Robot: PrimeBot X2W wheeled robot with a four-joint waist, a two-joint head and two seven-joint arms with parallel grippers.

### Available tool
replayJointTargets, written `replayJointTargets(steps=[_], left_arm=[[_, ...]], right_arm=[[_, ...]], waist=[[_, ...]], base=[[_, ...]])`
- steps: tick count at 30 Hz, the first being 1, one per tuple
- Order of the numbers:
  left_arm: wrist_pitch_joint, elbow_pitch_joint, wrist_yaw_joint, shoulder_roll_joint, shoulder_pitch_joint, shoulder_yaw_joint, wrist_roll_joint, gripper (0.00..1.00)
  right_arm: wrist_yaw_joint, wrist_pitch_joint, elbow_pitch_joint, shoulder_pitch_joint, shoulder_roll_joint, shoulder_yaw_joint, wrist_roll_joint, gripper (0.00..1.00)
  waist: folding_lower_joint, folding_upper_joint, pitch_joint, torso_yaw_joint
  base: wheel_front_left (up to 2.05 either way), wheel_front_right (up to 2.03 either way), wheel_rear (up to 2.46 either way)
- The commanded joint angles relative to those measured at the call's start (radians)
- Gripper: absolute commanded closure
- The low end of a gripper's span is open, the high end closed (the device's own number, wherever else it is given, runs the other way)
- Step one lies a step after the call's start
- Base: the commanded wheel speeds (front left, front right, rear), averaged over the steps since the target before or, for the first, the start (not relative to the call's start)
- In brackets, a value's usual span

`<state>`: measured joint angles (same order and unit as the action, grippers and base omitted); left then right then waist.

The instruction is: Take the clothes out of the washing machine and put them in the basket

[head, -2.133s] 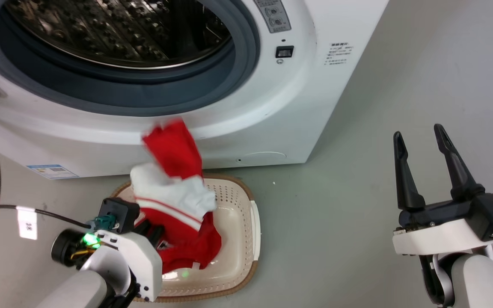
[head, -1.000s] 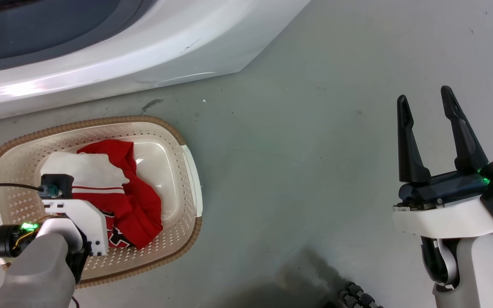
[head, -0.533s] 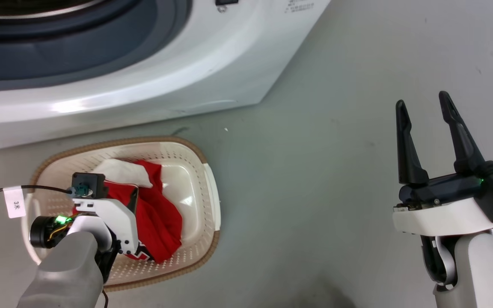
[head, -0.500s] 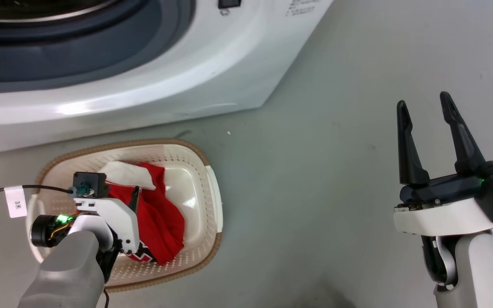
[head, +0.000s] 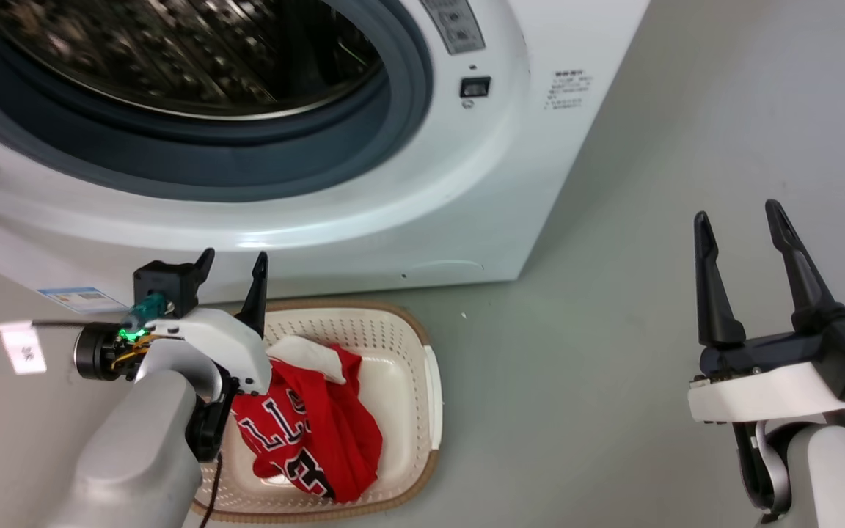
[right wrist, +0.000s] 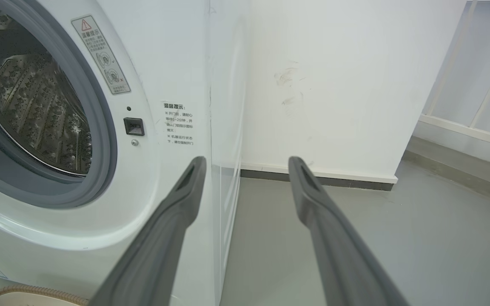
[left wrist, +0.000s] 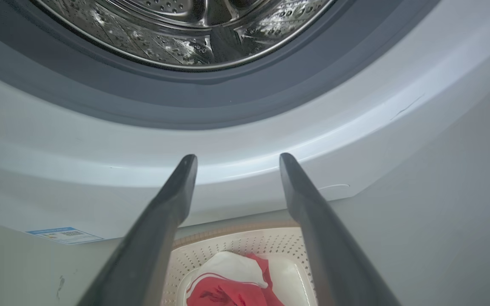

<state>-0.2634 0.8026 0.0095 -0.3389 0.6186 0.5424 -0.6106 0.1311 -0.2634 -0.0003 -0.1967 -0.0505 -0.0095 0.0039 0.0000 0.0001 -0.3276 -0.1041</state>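
Lying in basket [head: 433, 381], clothes [head: 305, 433], below left hand [head: 234, 257]

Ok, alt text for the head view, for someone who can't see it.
A red jersey with white lettering lies in a cream basket on the floor before the open white washing machine. The left gripper hovers open by the basket; the right gripper is open over bare floor.
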Motion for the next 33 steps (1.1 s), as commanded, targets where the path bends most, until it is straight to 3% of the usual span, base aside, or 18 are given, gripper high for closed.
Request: replayJointTargets(steps=[1,7,13,21,33], left_arm=[[-0.002,-0.081,0.02,0.002,-0.057,-0.048,0.032,0.0],[-0.002,-0.374,0.064,0.026,-0.233,-0.215,0.164,0.0],[-0.002,-0.546,0.1,0.061,-0.373,-0.317,0.273,0.0],[-0.002,-0.748,0.09,0.154,-0.556,-0.423,0.373,0.0],[-0.002,-0.836,0.047,0.239,-0.678,-0.51,0.491,0.0]], right_arm=[[-0.001,-0.002,-0.001,0.021,0.001,-0.009,-0.006,0.0],[-0.001,-0.002,-0.011,0.063,0.001,-0.024,-0.013,0.0],[-0.001,-0.002,-0.02,0.099,0.001,-0.027,-0.017,0.0],[-0.001,-0.002,-0.044,0.155,0.001,-0.024,-0.018,0.0],[-0.001,-0.002,-0.05,0.206,0.001,-0.017,0.01,0.0]], waist=[[0.0,-0.0001,0.062,0.043],[0.0,-0.0001,0.134,0.066],[0.0,-0.0001,0.186,0.073],[0.0,-0.0001,0.247,0.069],[0.0,-0.0001,0.282,0.041]], base=[[0.0,0.0,0.0],[0.0,0.0,0.0],[0.0,0.0,0.0],[0.0,0.0,0.0],[0.0,0.0,0.0]])
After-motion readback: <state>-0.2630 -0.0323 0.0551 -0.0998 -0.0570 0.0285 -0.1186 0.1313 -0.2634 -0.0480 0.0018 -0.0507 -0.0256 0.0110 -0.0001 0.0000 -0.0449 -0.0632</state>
